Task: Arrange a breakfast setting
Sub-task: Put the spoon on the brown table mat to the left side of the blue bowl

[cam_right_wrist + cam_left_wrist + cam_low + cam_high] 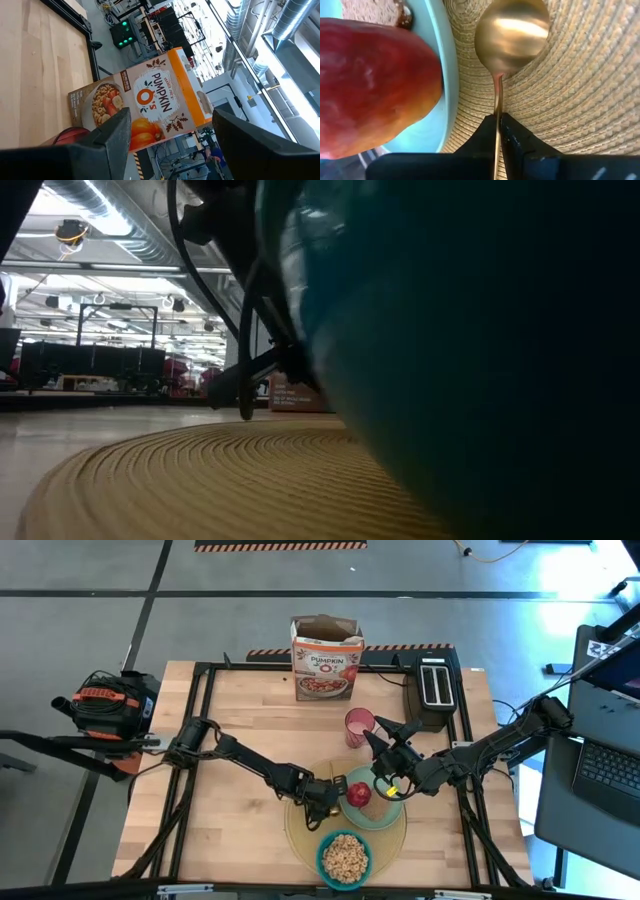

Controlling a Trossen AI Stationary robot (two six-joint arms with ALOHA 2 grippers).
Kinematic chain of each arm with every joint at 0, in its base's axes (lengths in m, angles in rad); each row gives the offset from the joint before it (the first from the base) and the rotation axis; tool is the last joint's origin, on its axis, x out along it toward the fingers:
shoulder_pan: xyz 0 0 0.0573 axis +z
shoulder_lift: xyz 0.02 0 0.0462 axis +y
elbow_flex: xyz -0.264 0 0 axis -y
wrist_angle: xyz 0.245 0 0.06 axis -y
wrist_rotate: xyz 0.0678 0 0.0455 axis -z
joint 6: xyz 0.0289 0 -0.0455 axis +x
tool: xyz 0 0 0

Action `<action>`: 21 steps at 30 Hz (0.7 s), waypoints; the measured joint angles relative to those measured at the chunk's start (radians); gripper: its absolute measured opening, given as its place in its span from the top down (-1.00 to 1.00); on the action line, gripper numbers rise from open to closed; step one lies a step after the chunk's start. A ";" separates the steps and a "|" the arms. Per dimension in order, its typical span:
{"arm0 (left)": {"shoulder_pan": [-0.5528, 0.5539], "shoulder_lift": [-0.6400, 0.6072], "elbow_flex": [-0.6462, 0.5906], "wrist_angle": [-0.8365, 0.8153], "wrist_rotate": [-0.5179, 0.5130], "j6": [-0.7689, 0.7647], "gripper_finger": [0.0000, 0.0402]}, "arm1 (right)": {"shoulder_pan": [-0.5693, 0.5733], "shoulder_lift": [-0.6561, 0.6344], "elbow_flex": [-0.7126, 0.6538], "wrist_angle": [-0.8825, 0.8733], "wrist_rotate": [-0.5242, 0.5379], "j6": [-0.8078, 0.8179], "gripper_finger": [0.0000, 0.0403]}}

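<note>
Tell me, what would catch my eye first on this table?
Probably the left gripper, shut on the thin handle of a gold spoon over the round yellow placemat, right beside a red apple on the pale green plate. Behind stands an orange cereal box, with a blue bowl of cereal at the front.

Pumpkin cereal box (326, 659) upright at table's far edge, black toaster (434, 684) beside it — laptop (607, 767) off-table

The right gripper (167, 132) has its two dark fingers (107, 137) spread apart, framing an orange pumpkin cereal box (145, 102) standing at the far edge of the wooden table (40, 60); a pink cup (75, 135) peeks beside it.
</note>
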 joint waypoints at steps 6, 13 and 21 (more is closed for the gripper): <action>0.001 0.001 -0.002 -0.023 -0.081 0.045 0.99 | 0.000 0.000 0.000 -0.001 0.000 0.000 -0.23; 0.000 -0.032 -0.002 -0.044 -0.093 0.037 0.99 | 0.000 0.000 0.000 -0.025 0.003 0.006 -0.23; 0.000 -0.042 -0.002 -0.051 -0.074 0.019 0.99 | 0.000 0.000 0.000 -0.032 0.011 0.021 -0.23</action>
